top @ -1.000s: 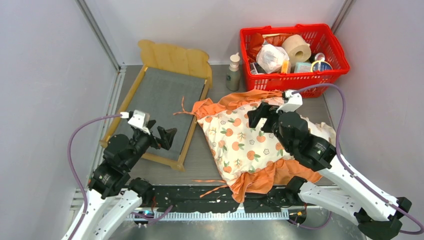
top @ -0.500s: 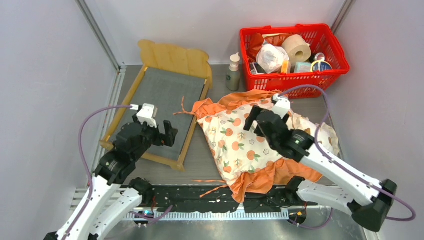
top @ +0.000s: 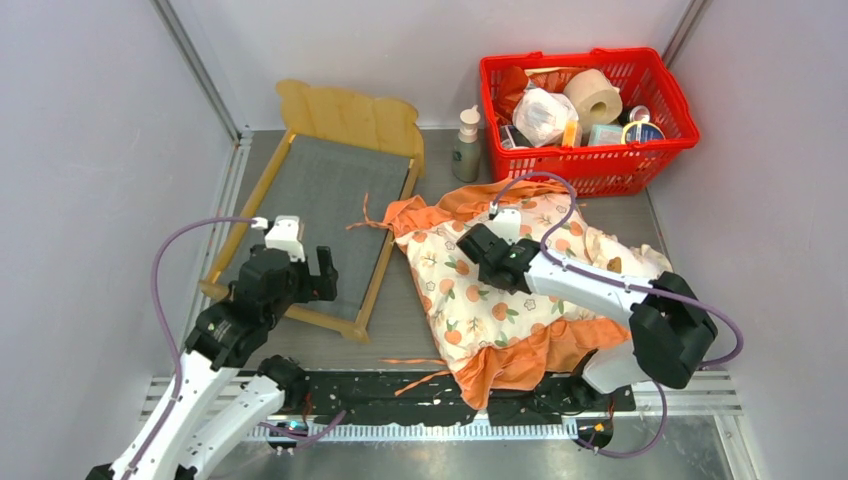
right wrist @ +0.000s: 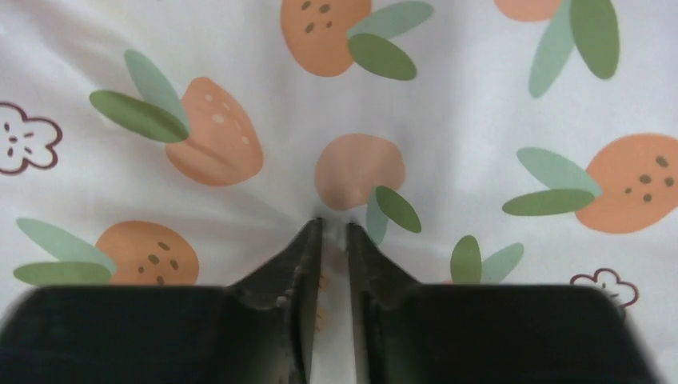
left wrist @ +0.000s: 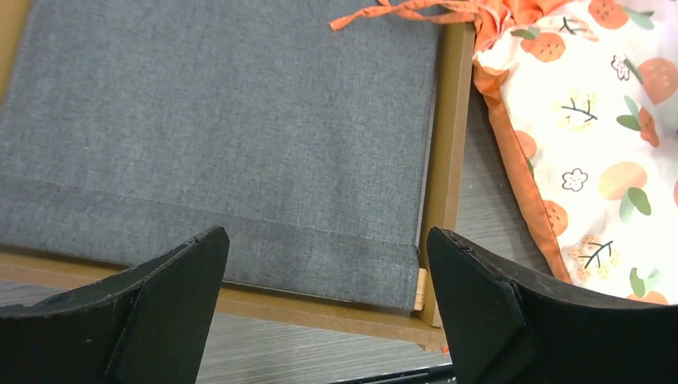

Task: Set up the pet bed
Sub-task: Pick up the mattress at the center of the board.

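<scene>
The pet bed [top: 318,195], a light-wood frame with a wavy headboard and dark-grey base [left wrist: 240,120], lies at the left with nothing on it. My left gripper [top: 320,276] hovers open over the bed's near right corner; in the left wrist view the left gripper [left wrist: 320,264] has its fingers wide apart with nothing between them. The cream orange-print cushion [top: 500,300] with orange ruffles lies right of the bed, its edge [left wrist: 592,120] beside the frame rail. My right gripper [top: 470,250] presses into the cushion's upper left; the right gripper [right wrist: 334,228] is shut on a fold of the cushion fabric [right wrist: 400,96].
A red basket [top: 590,160] full of household items stands at the back right, with a pump bottle [top: 466,145] beside it. A small cream pillow [top: 628,262] peeks out under the right arm. Orange tie strings [top: 415,362] trail toward the near edge. Walls close in on both sides.
The right arm reached down and left onto the cushion and its jaws closed on the fabric. The left gripper shifted slightly over the bed's near corner and stayed open.
</scene>
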